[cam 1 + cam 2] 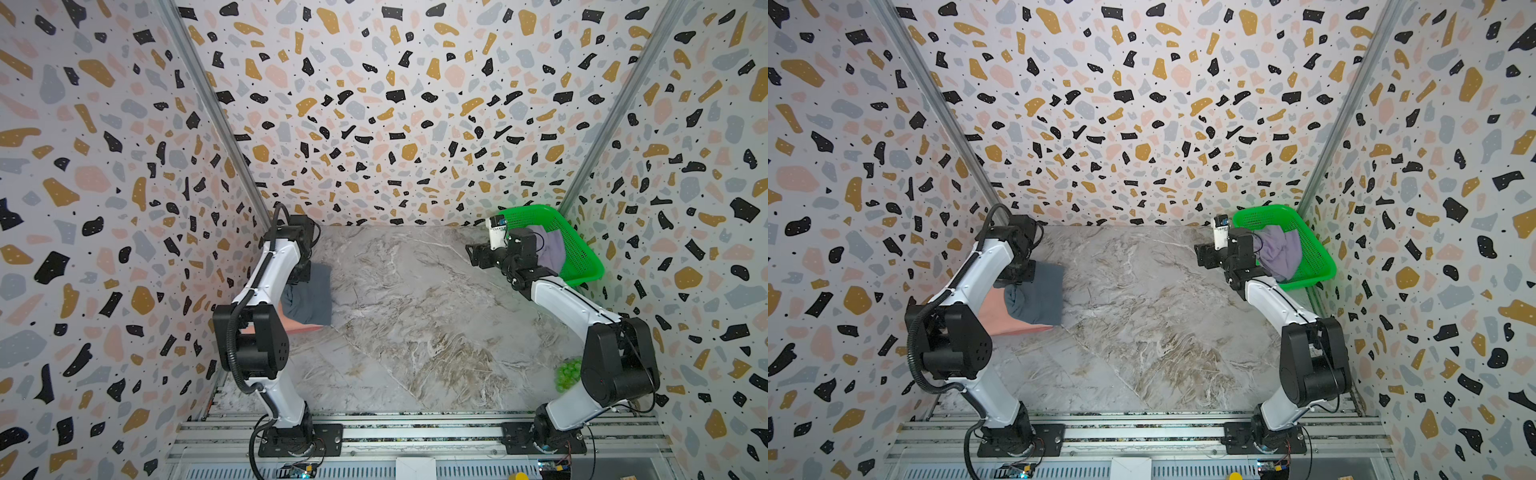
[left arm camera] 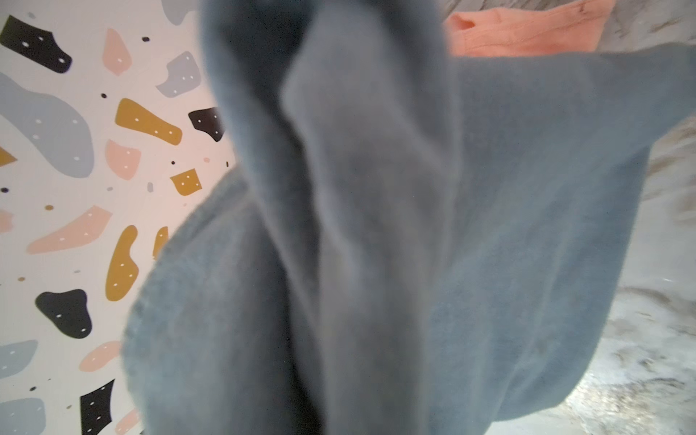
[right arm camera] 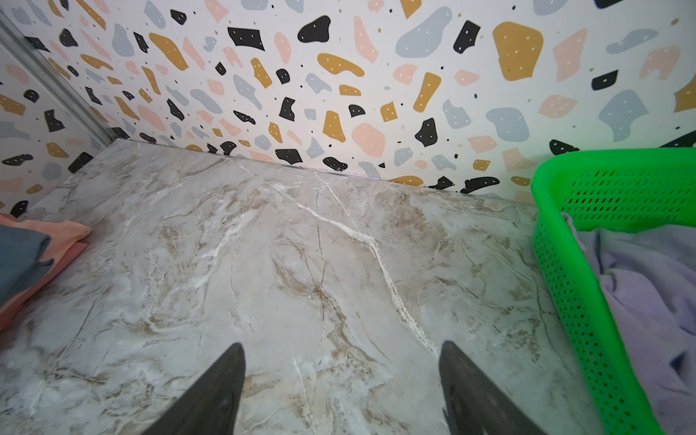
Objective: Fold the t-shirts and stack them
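At 9 o'clock on the marble tabletop (image 1: 415,316), the slate-grey t-shirt (image 1: 1040,293) lies folded on the salmon-pink t-shirt (image 1: 994,316), which peeks out along its 6 and 9 o'clock edges. The left gripper (image 1: 1022,274) sits over the grey shirt's 12 o'clock end. Its jaws are buried in cloth but clamped tight, and the gathered ridge of grey in the wrist view suggests they pinch a fold of that shirt. The right gripper (image 3: 342,344) hovers empty with jaws spread wide, beside the green mesh basket (image 1: 582,251) at 2 o'clock, where the lilac t-shirt (image 1: 1279,253) lies crumpled. The step looks like settling shirt 2 onto the stack: lower until the pinched fold lies flat, square it over the pink shirt, then let go without dragging. The bunched roll on the 9 o'clock side wants smoothing. The grey shirt's long axis runs roughly 12 to 6; which end holds the neck cannot be told.
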Controlling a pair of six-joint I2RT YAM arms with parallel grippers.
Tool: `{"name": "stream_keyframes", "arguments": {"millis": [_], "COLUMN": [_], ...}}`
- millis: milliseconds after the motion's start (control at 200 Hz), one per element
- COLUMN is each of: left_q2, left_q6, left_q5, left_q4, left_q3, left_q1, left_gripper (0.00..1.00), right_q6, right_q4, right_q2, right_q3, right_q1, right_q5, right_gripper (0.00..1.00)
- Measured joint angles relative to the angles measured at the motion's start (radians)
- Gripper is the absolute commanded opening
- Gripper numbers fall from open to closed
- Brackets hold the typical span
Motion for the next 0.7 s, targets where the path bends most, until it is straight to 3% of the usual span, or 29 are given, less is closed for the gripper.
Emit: {"name": "stream_keyframes", "arguments": {"millis": [50, 105, 165, 275, 385, 516, 616, 701], "left_q2": [0.002, 0.009, 0.024, 0.074, 0.104, 0.09, 0.039, -0.057], "left_q6": [0.005, 0.009, 0.006, -0.031, -0.064, -0.091, -0.109, -0.118], "left_q5": [-0.015, -0.047, -0.101, -0.223, -0.323, -0.355, -0.278, -0.103], "left_q4": [0.011, 0.024, 0.03, 0.016, 0.013, 0.021, 0.061, 0.161], "left_q3": [-0.006, -0.01, -0.01, 0.001, 0.032, 0.104, 0.109, 0.019], "left_q1": [0.01, 0.025, 0.045, 0.073, 0.09, 0.089, 0.087, 0.087], "left_gripper": [0.31, 0.37, 0.59, 0.81, 0.86, 0.86, 0.88, 0.96], "right_q6": [-0.003, -0.007, -0.008, -0.01, -0.011, -0.011, -0.011, -0.011], "right_q4": [-0.008, -0.02, -0.024, -0.026, -0.029, -0.036, -0.043, -0.046], "right_q2": [0.002, 0.008, 0.016, 0.022, 0.023, 0.024, 0.024, 0.024], "right_q3": [0.001, 0.01, 0.023, 0.039, 0.048, 0.049, 0.049, 0.049], "right_q1": [0.0, 0.0, 0.0, 0.0, 0.0, 0.0, 0.0, 0.0], "right_q5": [0.003, 0.005, 0.007, 0.01, 0.01, 0.012, 0.014, 0.016], "right_gripper": [0.81, 0.81, 0.81, 0.81, 0.81, 0.81, 0.81, 0.81]}}
